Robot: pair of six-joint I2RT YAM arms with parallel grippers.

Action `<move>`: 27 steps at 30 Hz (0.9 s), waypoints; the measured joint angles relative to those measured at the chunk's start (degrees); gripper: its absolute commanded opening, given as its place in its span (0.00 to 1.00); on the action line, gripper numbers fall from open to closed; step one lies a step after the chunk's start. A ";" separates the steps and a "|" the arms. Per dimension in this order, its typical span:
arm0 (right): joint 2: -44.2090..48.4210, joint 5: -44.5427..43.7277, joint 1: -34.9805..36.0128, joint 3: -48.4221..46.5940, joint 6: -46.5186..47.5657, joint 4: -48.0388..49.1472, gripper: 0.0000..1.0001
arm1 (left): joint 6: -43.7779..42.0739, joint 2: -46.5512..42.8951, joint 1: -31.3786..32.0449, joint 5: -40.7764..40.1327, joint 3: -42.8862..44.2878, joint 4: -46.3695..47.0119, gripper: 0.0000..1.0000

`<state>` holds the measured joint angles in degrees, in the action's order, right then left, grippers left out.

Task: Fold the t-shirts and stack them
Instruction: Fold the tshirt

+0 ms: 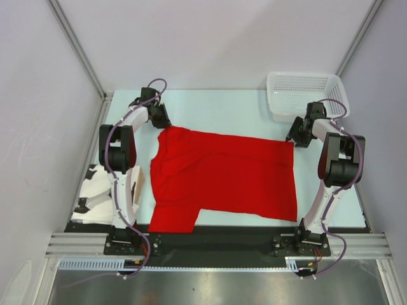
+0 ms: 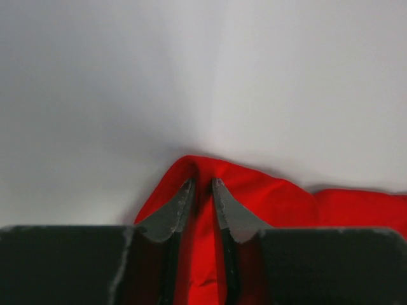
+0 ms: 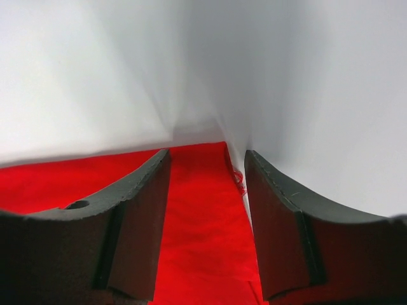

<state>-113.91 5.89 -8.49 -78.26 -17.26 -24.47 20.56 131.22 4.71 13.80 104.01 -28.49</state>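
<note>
**Red t-shirt: far side folded in, far shoulder edge pinched**

Top view: red t-shirt lies across the bench with its far side and sleeve folded in, collar leftward. A white mesh basket sits at the far right corner.

Left wrist: left fingers are clenched on a raised ridge of the cloth.

Right wrist: right fingers are released, straddling the far hem corner.

Handling, judged: light, limp and prone to sag. Best taken by corners and hems.
</note>
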 measured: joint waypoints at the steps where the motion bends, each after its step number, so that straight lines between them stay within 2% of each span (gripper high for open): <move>1: 0.00 0.26 0.00 0.00 0.02 -0.04 0.55 | 0.07 0.00 -0.11 -0.04 -0.33 0.13 0.19; 6: 0.04 0.85 0.00 0.48 -0.02 0.68 0.52 | 0.57 0.00 -0.66 0.13 -1.95 1.18 0.09; 8: 0.07 0.87 0.00 0.57 -0.04 0.87 0.44 | 0.81 0.00 -0.85 0.15 -1.95 1.40 0.02; 9: 0.07 0.90 0.00 0.57 -0.26 0.90 0.36 | 0.98 0.00 -0.94 0.17 -1.97 1.42 0.00; 12: -0.17 0.83 0.00 0.55 -1.75 0.87 0.23 | 1.53 -0.09 -1.25 0.39 -2.40 2.27 0.00; 13: -0.39 0.74 0.00 0.55 -2.34 0.90 0.12 | 1.79 -0.22 -1.36 0.50 -2.75 2.62 0.00; 15: -0.81 0.39 0.00 0.33 -3.85 1.20 0.00 | 2.23 -0.79 -1.62 0.50 -3.93 3.69 0.00; 25: -0.90 -5.07 0.00 0.13 -10.29 2.78 0.00 | 4.46 -1.62 -2.82 -0.04 -5.11 6.62 0.01; 26: -0.94 -5.42 0.02 -0.09 -10.40 2.62 0.00 | 4.63 -1.62 -2.80 -0.04 -4.83 6.60 0.09; 27: -0.96 -5.62 0.02 -0.33 -10.51 2.45 0.16 | 4.79 -1.62 -2.80 -0.04 -4.44 6.51 0.24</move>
<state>-114.87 0.27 -8.47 -78.59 -27.77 -22.02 25.34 129.60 1.91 13.76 99.57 -21.98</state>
